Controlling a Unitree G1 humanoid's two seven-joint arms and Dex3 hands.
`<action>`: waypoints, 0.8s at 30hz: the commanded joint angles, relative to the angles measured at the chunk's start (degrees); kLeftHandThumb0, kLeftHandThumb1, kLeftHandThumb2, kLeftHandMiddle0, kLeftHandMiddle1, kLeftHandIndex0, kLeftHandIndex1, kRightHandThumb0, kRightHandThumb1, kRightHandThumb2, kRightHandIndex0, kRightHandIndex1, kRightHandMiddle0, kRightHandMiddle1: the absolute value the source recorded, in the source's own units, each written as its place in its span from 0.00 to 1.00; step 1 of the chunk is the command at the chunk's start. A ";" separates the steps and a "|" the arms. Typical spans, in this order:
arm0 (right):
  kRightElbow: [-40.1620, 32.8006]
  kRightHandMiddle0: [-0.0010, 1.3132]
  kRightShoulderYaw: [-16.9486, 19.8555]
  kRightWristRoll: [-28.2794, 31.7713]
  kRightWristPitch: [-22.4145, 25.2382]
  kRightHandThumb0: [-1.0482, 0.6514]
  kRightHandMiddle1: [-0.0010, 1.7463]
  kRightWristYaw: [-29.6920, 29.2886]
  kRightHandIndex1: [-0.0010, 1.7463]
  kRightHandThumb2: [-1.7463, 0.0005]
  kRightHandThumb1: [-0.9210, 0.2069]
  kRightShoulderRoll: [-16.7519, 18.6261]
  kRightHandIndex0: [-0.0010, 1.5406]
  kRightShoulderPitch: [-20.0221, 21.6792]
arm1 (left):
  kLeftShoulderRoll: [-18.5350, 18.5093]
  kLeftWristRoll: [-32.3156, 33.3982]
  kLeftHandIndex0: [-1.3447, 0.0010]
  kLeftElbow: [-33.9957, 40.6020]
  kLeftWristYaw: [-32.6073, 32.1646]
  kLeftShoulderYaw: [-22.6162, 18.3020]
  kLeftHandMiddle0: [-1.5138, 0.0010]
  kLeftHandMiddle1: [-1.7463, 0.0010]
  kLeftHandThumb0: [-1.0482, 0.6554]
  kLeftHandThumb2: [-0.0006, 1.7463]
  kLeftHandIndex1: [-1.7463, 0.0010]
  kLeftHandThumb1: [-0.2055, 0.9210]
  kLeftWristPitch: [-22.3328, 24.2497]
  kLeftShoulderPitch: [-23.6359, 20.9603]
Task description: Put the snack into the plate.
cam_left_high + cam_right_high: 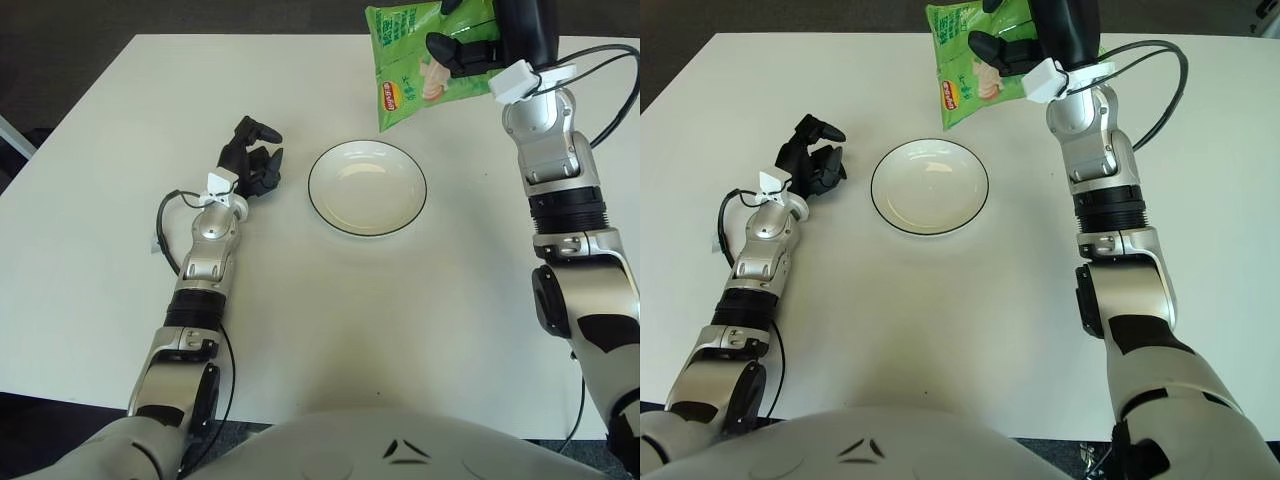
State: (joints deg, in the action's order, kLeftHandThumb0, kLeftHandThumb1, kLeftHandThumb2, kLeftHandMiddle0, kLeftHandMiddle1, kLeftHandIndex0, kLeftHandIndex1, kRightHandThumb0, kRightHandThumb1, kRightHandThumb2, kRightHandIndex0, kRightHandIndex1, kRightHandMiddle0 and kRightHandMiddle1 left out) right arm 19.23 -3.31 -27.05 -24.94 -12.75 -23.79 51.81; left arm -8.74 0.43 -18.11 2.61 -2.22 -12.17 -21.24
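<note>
The right hand (470, 45) is raised over the far edge of the white worktop (120, 260), toward its far right corner, with its dark fingers (990, 48) clamped around a green snack bag (425, 65). The bag hangs in the air, tilted, its lower corner pointing down toward the worktop, and its printed face with a red-and-yellow logo turned toward the camera. It is held clear of the surface and sits just beyond the plate (330, 215), toward the far edge and a little to the right of it.

The plate is a shallow white dish with a thin dark rim, set flat near the middle of the worktop, slightly nearer the far edge than the near one. Nothing lies in it.

The left hand (252, 160) shows just beside the plate on its left, not touching it. Its black fingers are loosely curled and grasp nothing; whether the hand touches the worktop cannot be told. A thin black cable (165, 225) loops out from the left wrist over the worktop
</note>
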 commanded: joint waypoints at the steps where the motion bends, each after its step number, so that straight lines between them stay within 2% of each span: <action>1: 0.01 0.49 0.33 -0.68 -0.99 0.87 1.00 -1.02 1.00 0.35 0.42 -0.68 0.33 0.19 | 0.93 -0.80 0.75 -2.83 0.06 0.64 0.49 0.03 0.40 0.39 0.03 0.87 0.81 4.08; 9: 2.99 0.48 1.50 -2.19 -4.19 0.87 1.00 -3.27 1.00 0.35 0.42 -4.31 0.33 -2.39 | 0.76 -0.79 0.75 -2.80 0.28 0.52 0.49 0.03 0.40 0.37 0.04 0.88 0.61 4.12; 17: 6.43 0.48 0.60 -2.86 -6.04 0.87 1.00 -4.95 1.00 0.35 0.42 -5.34 0.33 -0.53 | 0.38 -0.56 0.75 -3.16 0.72 0.29 0.49 0.03 0.40 0.37 0.04 0.88 0.38 4.02; 24: 5.57 0.48 0.35 -2.76 -4.73 0.87 1.00 -4.41 1.00 0.35 0.41 -4.84 0.32 1.08 | 0.30 -0.76 0.74 -3.41 0.58 0.38 0.49 0.03 0.40 0.36 0.04 0.88 0.25 3.96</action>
State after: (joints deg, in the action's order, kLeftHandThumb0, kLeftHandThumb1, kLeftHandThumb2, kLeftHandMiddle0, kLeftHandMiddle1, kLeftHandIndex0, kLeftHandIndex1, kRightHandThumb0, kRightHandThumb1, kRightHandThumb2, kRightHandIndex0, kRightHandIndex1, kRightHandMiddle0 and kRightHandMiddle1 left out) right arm 26.13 -2.80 -29.34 -29.66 -16.92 -28.68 50.94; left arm -9.23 0.17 -18.54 2.72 -2.33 -13.00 -21.22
